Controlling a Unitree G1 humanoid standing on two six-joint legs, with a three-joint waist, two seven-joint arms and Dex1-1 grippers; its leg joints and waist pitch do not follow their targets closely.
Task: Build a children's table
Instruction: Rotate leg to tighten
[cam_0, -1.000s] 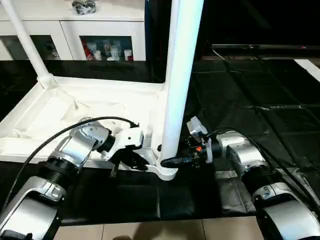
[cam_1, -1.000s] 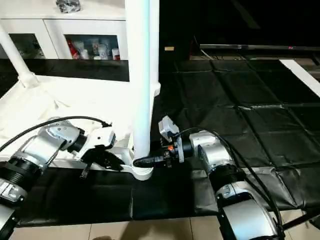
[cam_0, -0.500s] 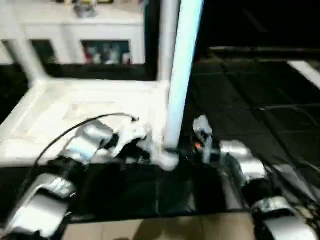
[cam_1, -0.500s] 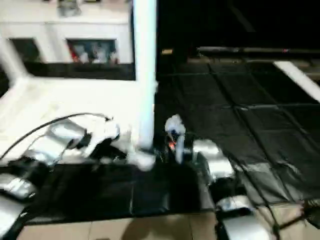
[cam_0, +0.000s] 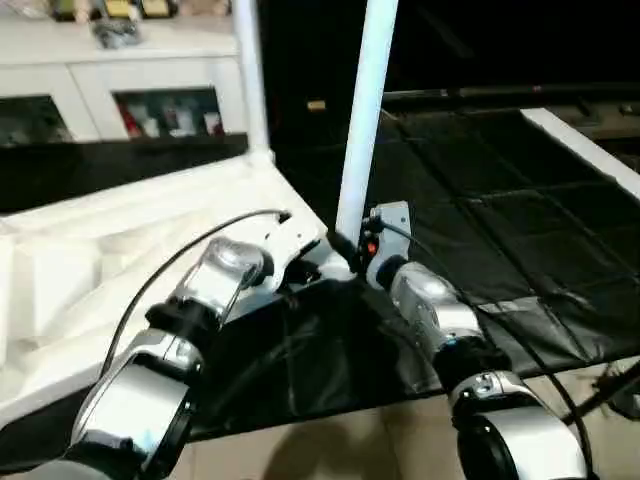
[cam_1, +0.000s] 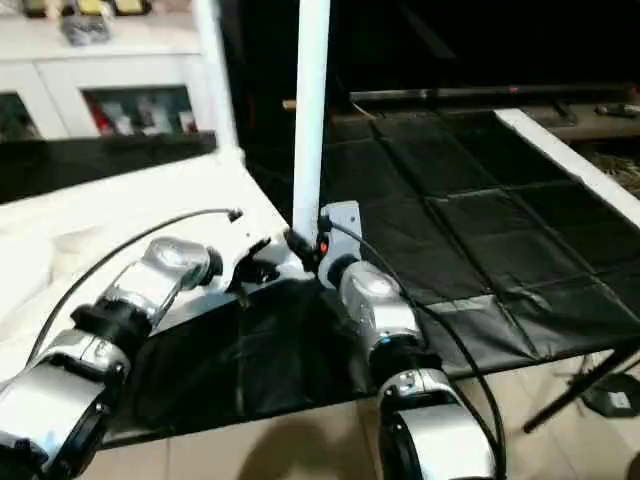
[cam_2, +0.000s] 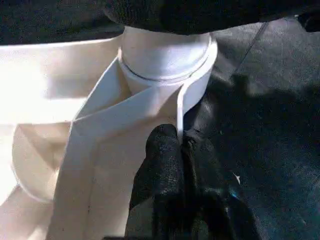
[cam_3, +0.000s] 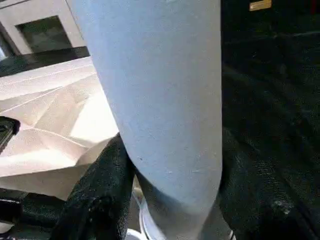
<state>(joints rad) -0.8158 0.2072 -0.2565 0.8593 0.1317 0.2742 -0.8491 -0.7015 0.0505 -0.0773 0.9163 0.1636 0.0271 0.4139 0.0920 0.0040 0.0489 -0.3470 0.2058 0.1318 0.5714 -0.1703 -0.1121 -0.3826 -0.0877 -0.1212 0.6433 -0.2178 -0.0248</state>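
Two pincers at one corner socket: right pincer (cam_3: 170, 200) clamped on upright white tube leg (cam_0: 362, 130), left pincer (cam_2: 182, 150) pinching white ribbed tabletop's (cam_0: 150, 240) rim; tabletop swung round since a second ago, leg seated.

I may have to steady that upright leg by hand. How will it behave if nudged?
The leg is a long smooth tube, so probably slippery and light. Standing tall in the top's corner socket, it may lever or wobble unless fully seated.
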